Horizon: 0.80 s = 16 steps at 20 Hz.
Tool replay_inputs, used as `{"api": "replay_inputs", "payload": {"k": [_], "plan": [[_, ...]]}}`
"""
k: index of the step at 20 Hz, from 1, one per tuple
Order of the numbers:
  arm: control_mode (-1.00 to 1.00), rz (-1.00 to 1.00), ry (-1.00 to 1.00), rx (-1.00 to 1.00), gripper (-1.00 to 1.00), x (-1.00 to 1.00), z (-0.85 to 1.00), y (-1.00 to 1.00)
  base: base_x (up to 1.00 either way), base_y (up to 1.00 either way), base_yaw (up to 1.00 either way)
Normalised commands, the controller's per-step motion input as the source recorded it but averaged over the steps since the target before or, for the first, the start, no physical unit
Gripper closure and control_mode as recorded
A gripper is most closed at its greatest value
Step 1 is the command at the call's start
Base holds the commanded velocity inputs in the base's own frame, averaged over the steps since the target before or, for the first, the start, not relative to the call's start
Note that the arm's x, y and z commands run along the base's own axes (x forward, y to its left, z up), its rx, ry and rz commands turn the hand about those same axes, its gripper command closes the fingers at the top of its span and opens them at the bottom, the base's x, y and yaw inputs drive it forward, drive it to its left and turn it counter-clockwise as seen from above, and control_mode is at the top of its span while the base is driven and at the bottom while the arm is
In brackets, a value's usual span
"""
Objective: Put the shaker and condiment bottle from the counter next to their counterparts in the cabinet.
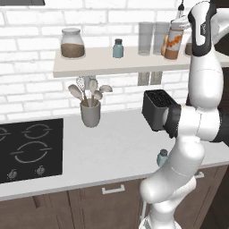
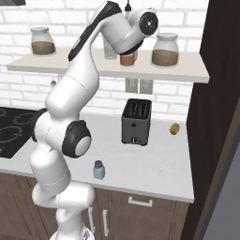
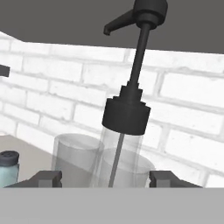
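Observation:
The condiment bottle [image 1: 173, 42], orange-brown with a white-and-orange label and a thin black pump, stands slightly tilted on the cabinet shelf [image 1: 89, 67] a little right of its middle. My gripper [image 3: 106, 177] is open around it, and its dark cap [image 3: 127, 114] rises between my fingertips [image 3: 48, 177]. The bottle's orange base [image 2: 127, 58] shows under my hand. A twin shaker [image 1: 118, 48] stands mid-shelf, left of the bottle [image 3: 8, 168]. The shaker [image 1: 162, 157] sits on the counter near the front edge, beside my arm [image 2: 99, 169].
Two clear glasses [image 1: 145, 38] stand on the shelf just left of the bottle. Brown-filled jars [image 1: 71, 42] [image 2: 165, 49] occupy the shelf ends. A black toaster [image 1: 156, 107], a utensil crock [image 1: 91, 114] and a cooktop [image 1: 27, 150] are on the counter.

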Motion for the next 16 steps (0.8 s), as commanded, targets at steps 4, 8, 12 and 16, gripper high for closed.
{"api": "replay_inputs", "payload": {"k": [4, 8, 12, 16], "plan": [[-1.0, 0.01, 0.0, 0.0, -1.0, 0.0, -0.29, 0.0, 0.0, 0.0, 0.0], [-1.0, 0.01, 0.0, 0.0, -1.0, 0.06, -0.1, 0.0, 0.0, 0.0, 0.0], [-1.0, 0.02, 0.0, 0.01, -1.0, 0.01, 0.13, 0.0, 0.0, 0.0, 0.0], [-1.0, 0.0, -0.01, 0.03, -1.0, -0.08, 0.46, 0.0, 0.0, 0.0, 0.0]]}}
